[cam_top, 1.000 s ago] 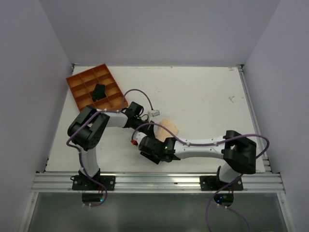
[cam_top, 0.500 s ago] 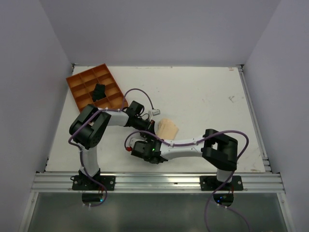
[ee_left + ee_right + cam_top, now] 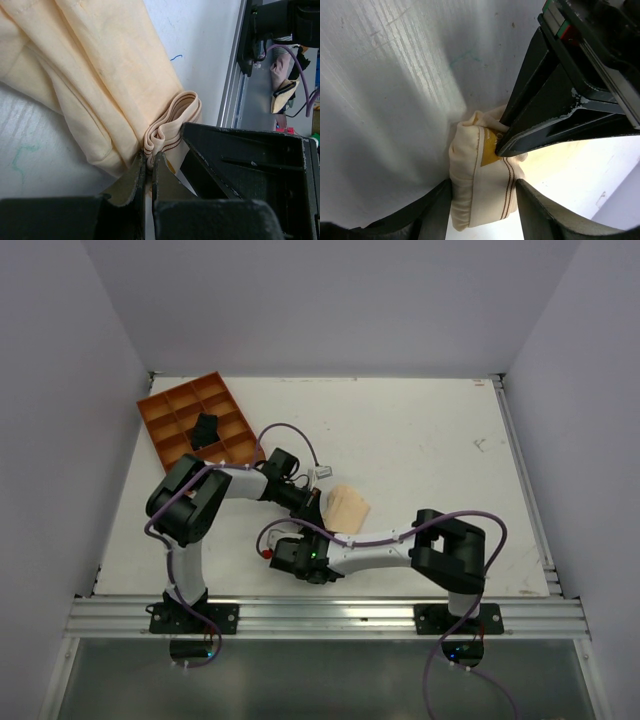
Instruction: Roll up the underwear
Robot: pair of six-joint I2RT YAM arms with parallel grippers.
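Barely starting to roll the underwear (image 3: 347, 507)
Clamping its bunched end in left gripper (image 3: 148, 162), straddling it with right gripper (image 3: 482, 192) spread wide.

The underwear (image 3: 347, 506) is a pale peach piece of thin fabric, wrinkled and folded, lying flat a little right of centre, toward the near side. Its left end, a brown-striped elastic band, is bunched into a wad, pinched by the left gripper (image 3: 149, 161).

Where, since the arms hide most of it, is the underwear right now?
In the top view the underwear lies on the table, a little right of centre, one end pinched in the left claw, the open right claw straddling that end.
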